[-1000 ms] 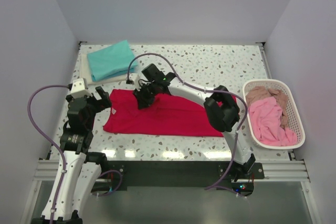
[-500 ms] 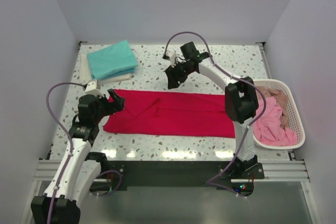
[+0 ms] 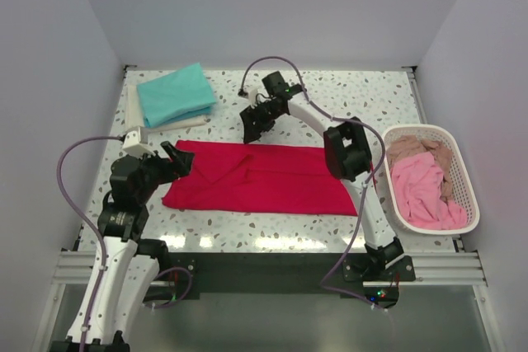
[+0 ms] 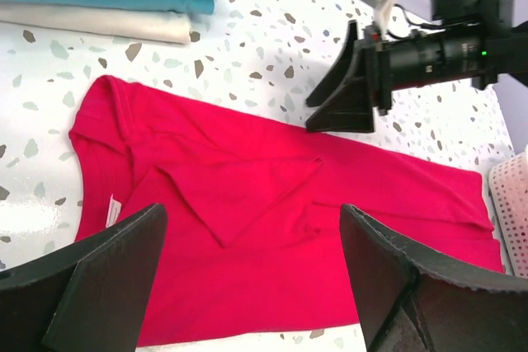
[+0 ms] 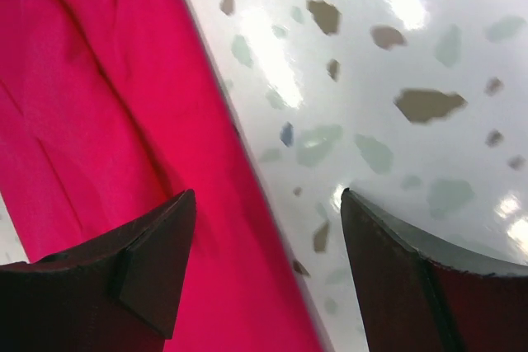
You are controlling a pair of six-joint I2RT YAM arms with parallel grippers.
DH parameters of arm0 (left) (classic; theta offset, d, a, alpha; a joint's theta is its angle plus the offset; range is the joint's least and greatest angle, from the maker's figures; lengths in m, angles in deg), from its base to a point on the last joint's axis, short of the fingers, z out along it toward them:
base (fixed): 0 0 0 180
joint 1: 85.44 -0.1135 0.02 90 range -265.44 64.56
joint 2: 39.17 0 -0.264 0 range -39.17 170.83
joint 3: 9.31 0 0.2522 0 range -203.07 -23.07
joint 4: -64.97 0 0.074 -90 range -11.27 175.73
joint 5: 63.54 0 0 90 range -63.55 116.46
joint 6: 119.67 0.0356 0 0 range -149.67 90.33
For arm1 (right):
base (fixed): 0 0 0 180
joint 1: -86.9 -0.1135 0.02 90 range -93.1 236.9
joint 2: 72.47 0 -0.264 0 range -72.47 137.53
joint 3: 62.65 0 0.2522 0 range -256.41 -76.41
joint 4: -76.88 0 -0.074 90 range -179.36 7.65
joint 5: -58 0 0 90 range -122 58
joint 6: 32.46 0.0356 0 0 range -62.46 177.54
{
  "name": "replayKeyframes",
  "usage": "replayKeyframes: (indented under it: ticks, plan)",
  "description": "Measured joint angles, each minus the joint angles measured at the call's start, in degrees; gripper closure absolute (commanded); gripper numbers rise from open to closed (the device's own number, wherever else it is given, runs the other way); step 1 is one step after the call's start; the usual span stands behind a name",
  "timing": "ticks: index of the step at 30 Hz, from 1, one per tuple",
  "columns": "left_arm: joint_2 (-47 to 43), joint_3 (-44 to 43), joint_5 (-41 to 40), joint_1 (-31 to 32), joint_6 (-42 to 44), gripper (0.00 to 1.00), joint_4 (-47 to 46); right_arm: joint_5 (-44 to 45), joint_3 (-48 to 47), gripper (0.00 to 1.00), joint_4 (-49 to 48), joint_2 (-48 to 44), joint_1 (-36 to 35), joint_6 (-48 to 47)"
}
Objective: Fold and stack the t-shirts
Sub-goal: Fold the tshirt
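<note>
Shows a red t-shirt [image 3: 264, 180] spread flat mid-table, one flap folded inward. Shows left gripper [image 4: 252, 232] wide open above its collar end, right gripper [image 3: 252, 124] parted and empty over its far edge. Pinch one layer edge only, fold evenly, then place on teal stack [image 3: 175, 94].

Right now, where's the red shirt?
In the top view, the red shirt lies spread mid-table near the front edge, between the left gripper and the white basket, with the teal stack behind its left end.
</note>
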Motion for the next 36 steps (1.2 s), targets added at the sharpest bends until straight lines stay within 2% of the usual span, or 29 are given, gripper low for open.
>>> replayKeyframes:
  ticks: [9, 12, 15, 18, 19, 20, 21, 22, 25, 29, 32, 36]
  plan:
    - [-3.91, -0.68, -1.01, 0.00, -0.02, 0.09, 4.74, -1.18, -3.52, 0.27, -0.35, 2.64, -6.60, 2.91]
    - [-3.89, -0.70, -1.07, 0.00, -0.02, 0.09, 5.20, -1.22, -3.87, 0.30, -0.37, 2.91, -7.96, 3.28]
    - [-3.76, -0.70, -1.07, 0.00, 0.00, 0.09, 5.60, -1.25, -4.79, 0.37, -0.52, 3.69, -8.87, 4.31]
    - [-3.76, -0.70, -1.07, 0.00, 0.00, 0.09, 5.77, -0.70, -6.27, 0.61, -0.85, 4.94, -9.18, 5.49]
    - [-3.76, -0.70, -1.09, 0.00, 0.00, 0.09, 5.77, -0.74, -6.69, 0.79, -1.11, 5.44, -9.16, 5.88]
    - [-3.78, -0.70, -1.09, 0.00, 0.00, 0.09, 5.77, -0.33, -6.82, 0.88, -1.29, 5.64, -9.14, 6.08]
    - [-3.78, -0.70, -1.09, 0.00, 0.00, 0.09, 5.79, 0.48, -6.75, 0.97, -1.36, 5.81, -8.98, 6.60]
    - [-3.78, -0.70, -1.09, 0.00, 0.00, 0.09, 5.79, 0.59, -6.58, 1.00, -1.57, 5.95, -8.81, 7.19]
    - [-3.78, -0.70, -1.09, 0.00, 0.00, 0.09, 5.84, 0.46, -4.28, 1.00, -3.43, 5.07, -7.91, 8.94]
    - [-3.80, -0.70, -1.09, 0.00, 0.00, 0.09, 5.90, 1.40, 3.74, 1.00, -6.40, 0.52, -5.38, 10.47]
    - [-3.80, -0.70, -1.09, 0.00, 0.00, 0.09, 5.86, 4.55, 8.26, 1.00, -6.69, -2.69, -1.05, 11.21]
    - [-3.76, -0.70, -1.01, 0.00, 0.00, 0.09, 5.70, 10.47, 9.60, 1.00, -7.19, -4.33, 6.29, 12.57]
